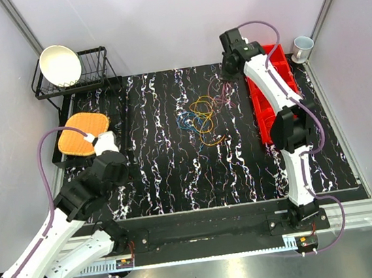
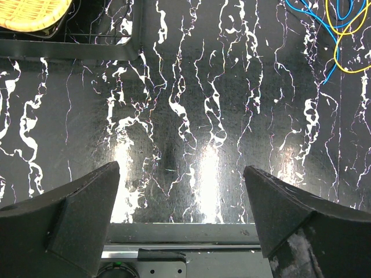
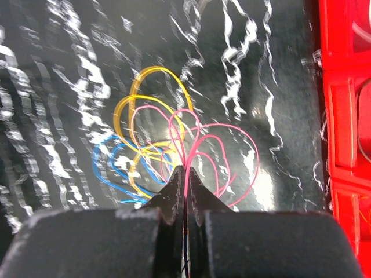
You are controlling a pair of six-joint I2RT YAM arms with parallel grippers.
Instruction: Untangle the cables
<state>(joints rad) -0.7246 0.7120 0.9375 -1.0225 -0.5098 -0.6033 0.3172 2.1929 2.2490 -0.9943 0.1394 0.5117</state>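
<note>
The dark marbled surface point(image 1: 177, 174) fills the workspace, with a red tray point(image 1: 263, 118) along its right edge and a wire dish rack point(image 1: 92, 79) at the far left corner. The yellow, orange and blue cables point(image 1: 203, 115) lie as one loose heap of loops on the surface, right of centre toward the far side, near the tray but apart from it. The left end effector point(image 2: 181, 176) hangs wide open and empty over bare surface near the left edge, well apart from the heap. The right end effector point(image 3: 185, 172) sits at the heap's far right side, its fingers pressed fully together on a pink strand point(image 3: 232, 125) that runs straight into the closed tips. The pink loops hang lifted to the right of the yellow and blue ones, and nothing pins the rest. As I judge it, the wire looks thin enough to slip from the tips.
</note>
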